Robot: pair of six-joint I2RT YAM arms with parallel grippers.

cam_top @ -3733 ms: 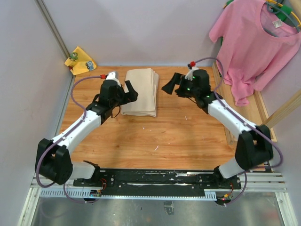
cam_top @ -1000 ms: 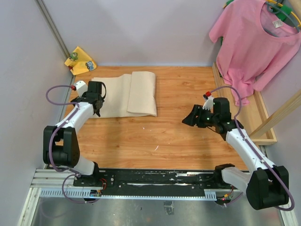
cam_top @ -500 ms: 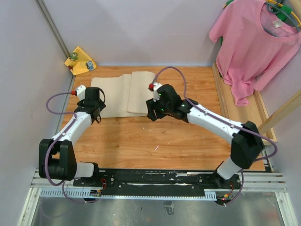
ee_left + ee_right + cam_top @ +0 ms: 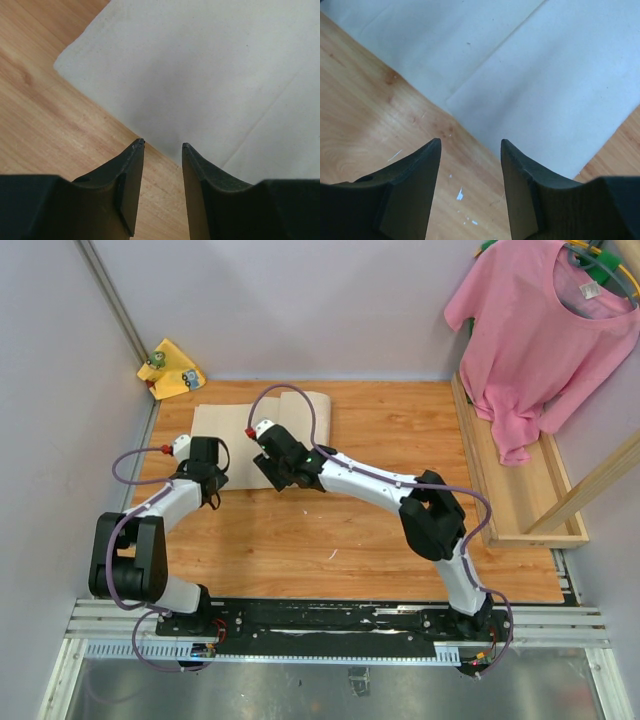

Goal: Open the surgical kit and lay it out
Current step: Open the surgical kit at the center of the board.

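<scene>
The surgical kit shows only as its beige cloth wrap, lying flat at the back left of the table. One flap is spread out to the left and a thicker folded part lies to the right. My left gripper hovers at the wrap's near left edge, open with a narrow gap and nothing in it. My right gripper has reached across to the near edge of the wrap. It stands open over the bare wood just short of the folded layer's corner.
A pink T-shirt hangs at the back right above a wooden frame. A small yellow cloth lies in the back left corner. Walls close in on the left and at the back. The right arm stretches across the middle of the table.
The right arm has swung from the right side across to the wrap's near edge. The left jaws have narrowed, and that gripper has drawn slightly nearer. The wrap lies as it did one second ago.
</scene>
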